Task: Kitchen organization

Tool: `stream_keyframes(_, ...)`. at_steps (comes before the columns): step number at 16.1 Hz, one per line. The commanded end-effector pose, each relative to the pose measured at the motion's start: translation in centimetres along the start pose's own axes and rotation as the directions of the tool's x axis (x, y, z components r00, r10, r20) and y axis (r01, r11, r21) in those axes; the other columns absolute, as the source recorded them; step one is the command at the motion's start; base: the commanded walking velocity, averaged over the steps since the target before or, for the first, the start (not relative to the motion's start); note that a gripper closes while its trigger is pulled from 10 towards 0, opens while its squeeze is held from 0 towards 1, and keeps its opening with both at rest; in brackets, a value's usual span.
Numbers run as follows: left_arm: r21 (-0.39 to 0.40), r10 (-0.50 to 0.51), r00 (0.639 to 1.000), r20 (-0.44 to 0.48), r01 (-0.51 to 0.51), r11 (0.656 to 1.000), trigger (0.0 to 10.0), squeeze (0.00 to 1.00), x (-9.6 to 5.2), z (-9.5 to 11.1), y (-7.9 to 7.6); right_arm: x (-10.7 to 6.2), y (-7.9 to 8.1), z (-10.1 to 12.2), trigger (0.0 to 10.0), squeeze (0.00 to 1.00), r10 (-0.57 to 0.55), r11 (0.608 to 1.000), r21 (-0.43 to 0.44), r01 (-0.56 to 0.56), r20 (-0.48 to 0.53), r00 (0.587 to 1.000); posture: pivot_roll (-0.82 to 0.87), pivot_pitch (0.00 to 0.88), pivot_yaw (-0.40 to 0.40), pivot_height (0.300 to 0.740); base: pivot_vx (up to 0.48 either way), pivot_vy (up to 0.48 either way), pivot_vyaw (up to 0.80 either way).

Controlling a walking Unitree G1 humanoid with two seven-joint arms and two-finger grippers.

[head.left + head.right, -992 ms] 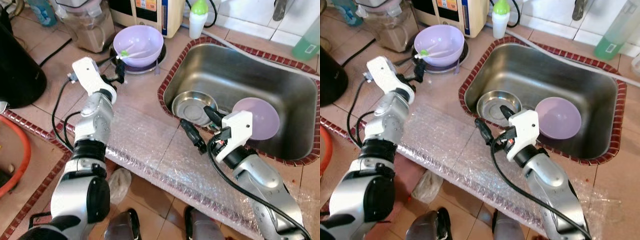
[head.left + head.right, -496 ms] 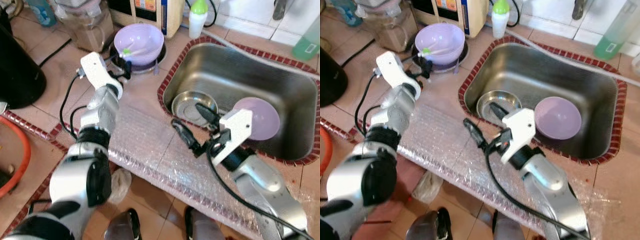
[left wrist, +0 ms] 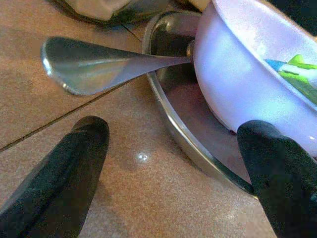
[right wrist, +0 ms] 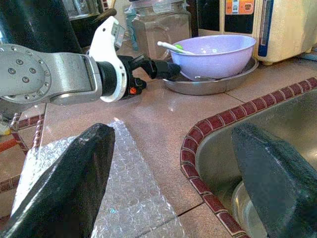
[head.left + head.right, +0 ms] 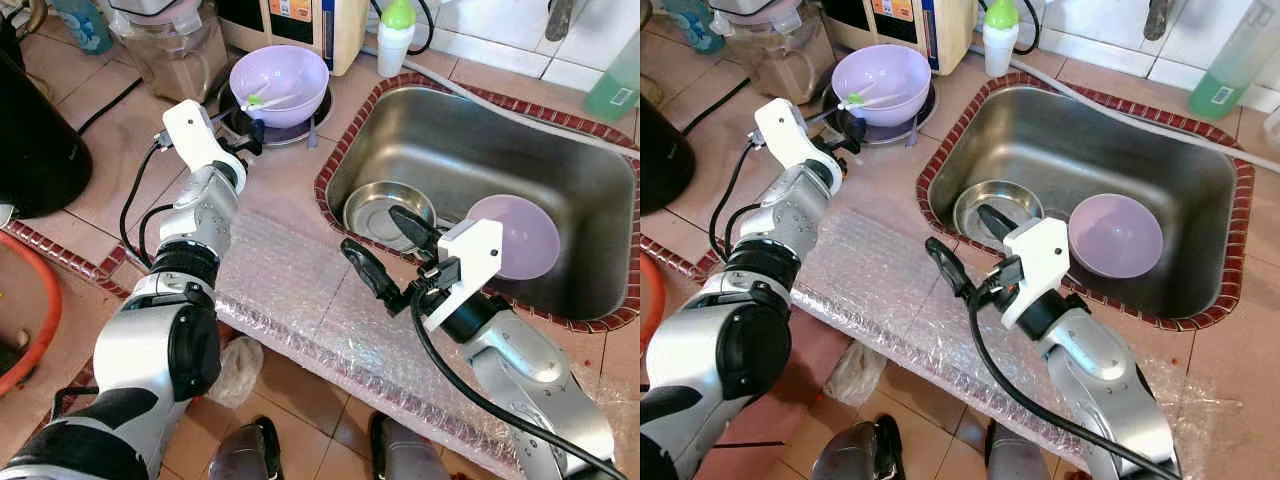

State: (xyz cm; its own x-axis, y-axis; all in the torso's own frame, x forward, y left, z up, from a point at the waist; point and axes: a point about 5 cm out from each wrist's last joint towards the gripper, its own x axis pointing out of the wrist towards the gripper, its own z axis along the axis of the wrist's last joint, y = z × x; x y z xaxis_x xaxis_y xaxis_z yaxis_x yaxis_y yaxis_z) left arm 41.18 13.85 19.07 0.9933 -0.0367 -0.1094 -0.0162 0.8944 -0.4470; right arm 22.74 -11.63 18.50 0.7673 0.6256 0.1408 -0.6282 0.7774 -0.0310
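Since a second before, our left gripper (image 5: 250,138) had reached farther, up to the near rim of the steel plate (image 3: 168,119) under the lavender bowl (image 5: 278,82) at the far left of the counter; our right gripper (image 5: 385,250) had drifted left along the sink's (image 5: 480,150) near-left edge. Both had their fingers apart, holding nothing. A green-and-white utensil (image 5: 262,100) lay in that bowl, and a spoon handle (image 3: 89,67) stuck out beside it. We saw a steel dish (image 5: 380,210) and a second lavender bowl (image 5: 525,235) in the sink, bubble wrap (image 5: 290,290) along the near counter.
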Motion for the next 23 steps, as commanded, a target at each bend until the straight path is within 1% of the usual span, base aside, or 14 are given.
stream_keyframes(1,0.027,0.052,0.994,-0.1,-0.049,0.998,10.0,0.0,-0.3,-1.6,1.2,0.2,0.4,-0.1,10.0,0.0,0.024,1.0,0.0,-0.024,-0.005,1.0,-0.24,0.205,0.095,0.74,0.0,0.0,0.0)
stream_keyframes(6,0.059,0.068,0.988,-0.137,-0.061,0.996,10.0,0.0,-1.1,-1.4,2.7,1.0,0.4,-0.2,10.0,0.0,0.038,0.999,-0.002,-0.038,0.009,0.999,-0.2,0.184,0.098,0.74,0.0,0.0,0.0)
stream_keyframes(9,0.068,0.07,0.985,-0.159,-0.06,0.996,10.0,0.0,-1.8,-1.7,3.0,1.3,0.3,-0.3,10.0,0.0,0.041,0.999,-0.005,-0.041,0.011,0.999,-0.19,0.178,0.096,0.74,0.0,0.0,0.0)
stream_keyframes(11,0.071,0.066,0.985,-0.16,-0.055,0.996,10.0,0.0,-2.4,-1.5,3.0,1.6,0.2,-0.3,10.0,0.0,0.043,0.999,-0.007,-0.043,0.019,0.999,-0.18,0.175,0.096,0.74,0.0,0.0,0.0)
stream_keyframes(14,0.09,0.058,0.983,-0.175,-0.043,0.995,10.0,0.0,-3.7,-1.1,3.0,1.9,0.1,-0.4,10.0,0.0,0.044,0.999,-0.01,-0.044,0.024,0.999,-0.16,0.166,0.097,0.74,0.0,0.0,0.0)
stream_keyframes(17,0.117,0.05,0.978,-0.204,-0.026,0.993,10.0,0.0,-4.9,-1.5,3.2,2.0,-0.2,-0.7,10.0,0.0,0.039,0.999,-0.022,-0.038,0.021,0.999,-0.15,0.16,0.099,0.74,0.0,0.0,0.0)
stream_keyframes(18,0.119,0.047,0.973,-0.225,-0.02,0.993,10.0,0.0,-5.7,-1.8,3.3,1.9,-0.5,-0.9,10.0,0.0,0.029,0.999,-0.036,-0.028,0.014,0.999,-0.14,0.157,0.103,0.74,0.0,0.0,0.0)
stream_keyframes(20,0.14,0.049,0.967,-0.248,-0.014,0.99,10.0,0.0,-6.8,-2.1,3.6,1.5,-1.2,-1.5,10.0,0.0,0.016,0.997,-0.072,-0.016,-0.009,1.0,-0.13,0.154,0.103,0.74,0.0,0.0,0.0)
stream_keyframes(23,0.155,0.051,0.96,-0.276,-0.008,0.988,10.0,0.0,-8.0,-2.2,3.9,1.4,-2.5,-1.7,10.0,0.0,-0.023,0.995,-0.097,0.022,-0.014,1.0,-0.12,0.145,0.103,0.74,0.0,0.0,0.0)
